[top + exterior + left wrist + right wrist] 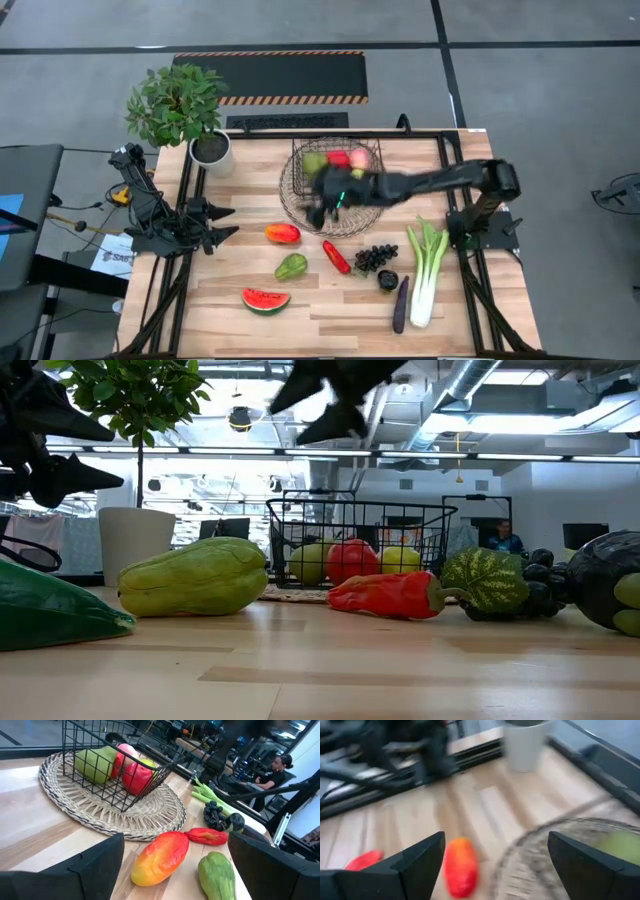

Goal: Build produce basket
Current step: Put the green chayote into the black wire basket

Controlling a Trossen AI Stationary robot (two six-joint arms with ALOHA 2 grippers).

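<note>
— Mango [283, 234]: is that what the right gripper [318, 203] is over?
— Near it. Its fingers [417, 862] stand wide apart, holding nothing, above the round woven tray's [292, 190] edge; the mango lies on the bench [330, 310] just beside that tray.
— How would it handle?
— Probably smooth, firm, slightly slippery. I'd pinch across its narrow middle.
— And the basket [340, 160]?
— On the tray, already holding apples and a pear. The left gripper [222, 222] waits spread wide and empty at the bench's left edge.
</note>
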